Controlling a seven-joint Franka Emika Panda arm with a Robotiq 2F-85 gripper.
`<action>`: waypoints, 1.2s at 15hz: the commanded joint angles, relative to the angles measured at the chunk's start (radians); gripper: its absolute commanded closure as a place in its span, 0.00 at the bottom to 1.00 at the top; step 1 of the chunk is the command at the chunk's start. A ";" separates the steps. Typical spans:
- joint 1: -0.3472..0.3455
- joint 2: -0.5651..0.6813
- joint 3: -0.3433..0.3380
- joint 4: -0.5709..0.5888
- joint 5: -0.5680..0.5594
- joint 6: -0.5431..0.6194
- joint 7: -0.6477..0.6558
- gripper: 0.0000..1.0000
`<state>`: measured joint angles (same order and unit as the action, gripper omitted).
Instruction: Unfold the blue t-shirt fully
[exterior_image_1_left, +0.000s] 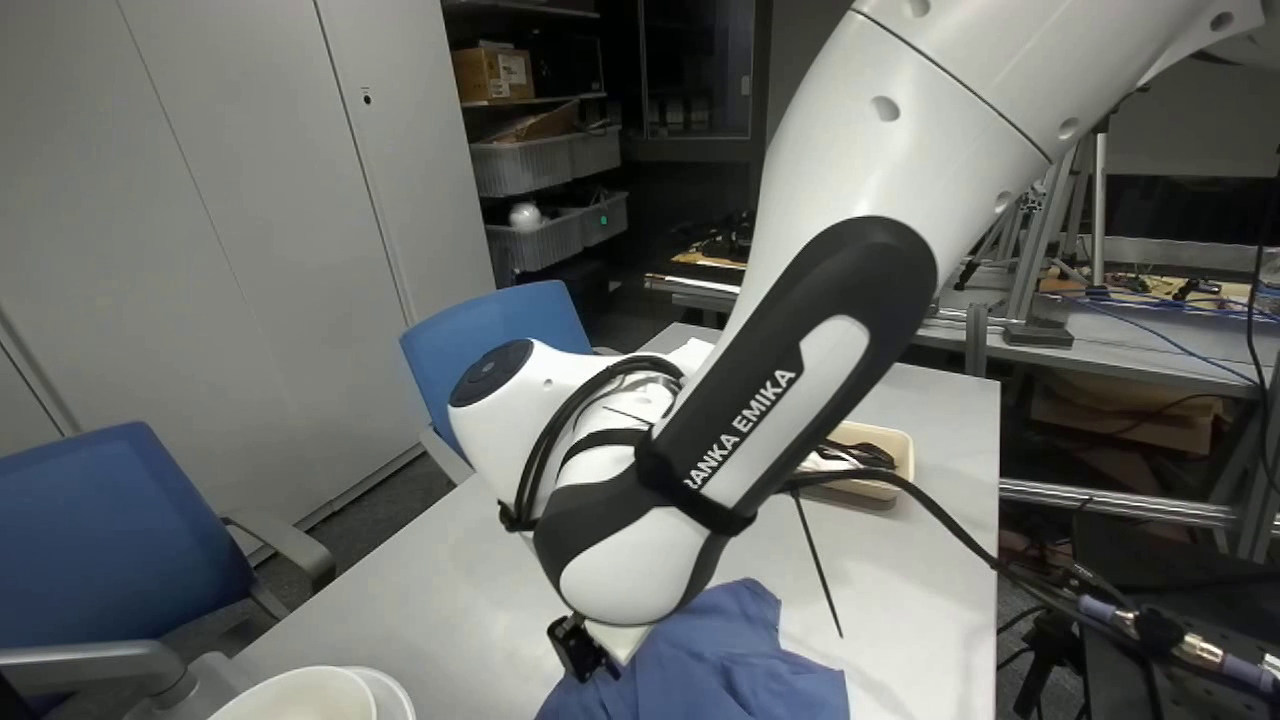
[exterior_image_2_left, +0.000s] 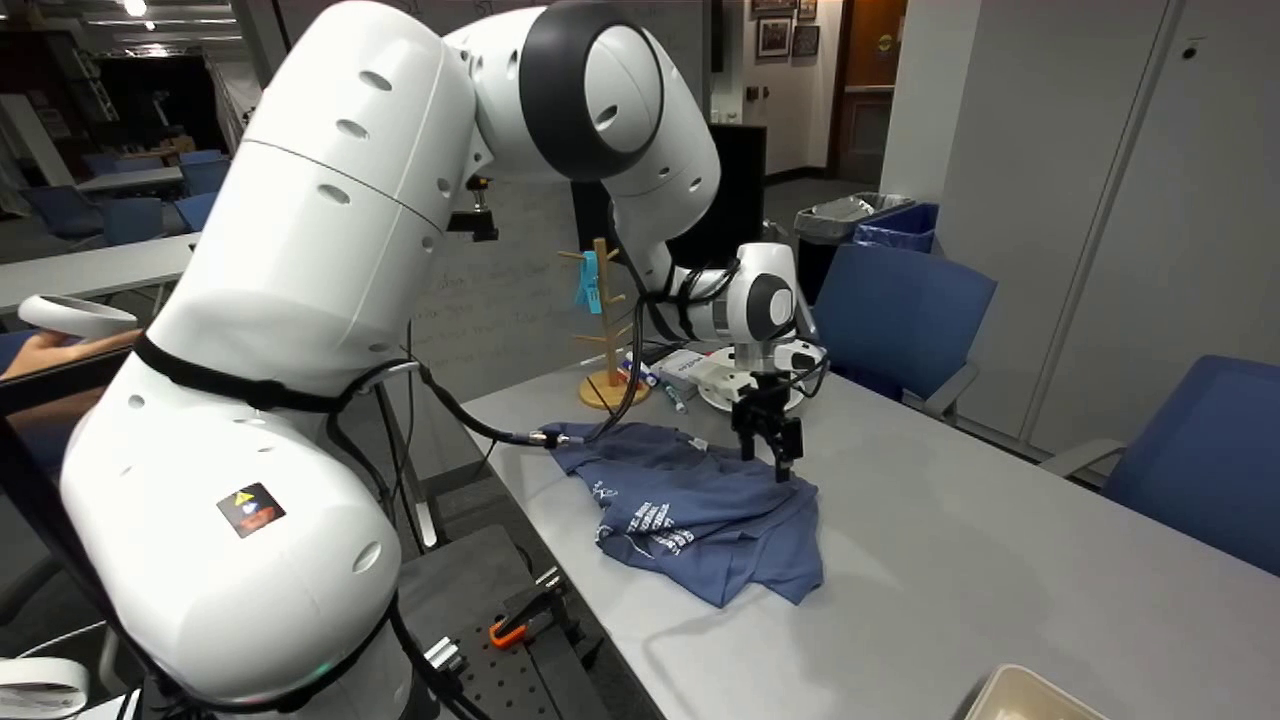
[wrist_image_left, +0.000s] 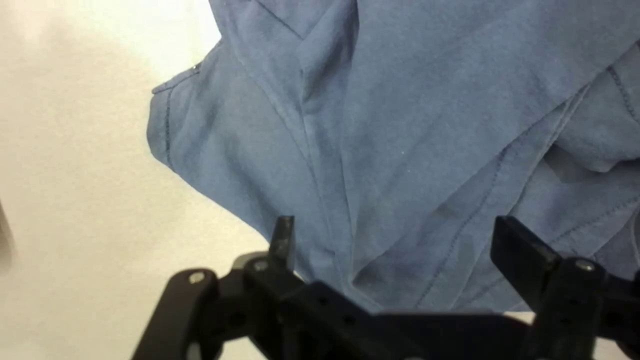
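Your black 2-fingered gripper (wrist_image_left: 393, 240), jaws spread and empty, stands over an edge of the rumpled, white-lettered navy-blue cloth t-shirt (exterior_image_2_left: 705, 510) on the flat light-grey table (exterior_image_2_left: 960, 540). You'd likely best pinch just 1 upper layer, then draw it outward, low and slow.

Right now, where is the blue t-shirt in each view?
In an exterior view: blue t-shirt, bottom middle, cut off.
In an exterior view: blue t-shirt, just below centre.
Wrist view: blue t-shirt, centre, reaching top and right edges.
Shared landmark: pale tabletop beneath it.
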<state>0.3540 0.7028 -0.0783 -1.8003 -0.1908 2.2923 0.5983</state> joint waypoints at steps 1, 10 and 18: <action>-0.005 0.001 0.006 0.002 -0.004 -0.002 0.002 0.00; -0.027 0.073 0.004 0.052 0.018 -0.001 0.005 0.00; -0.049 0.126 -0.011 0.084 0.021 0.014 0.007 0.30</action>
<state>0.3129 0.8049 -0.0834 -1.7501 -0.1860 2.2974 0.5991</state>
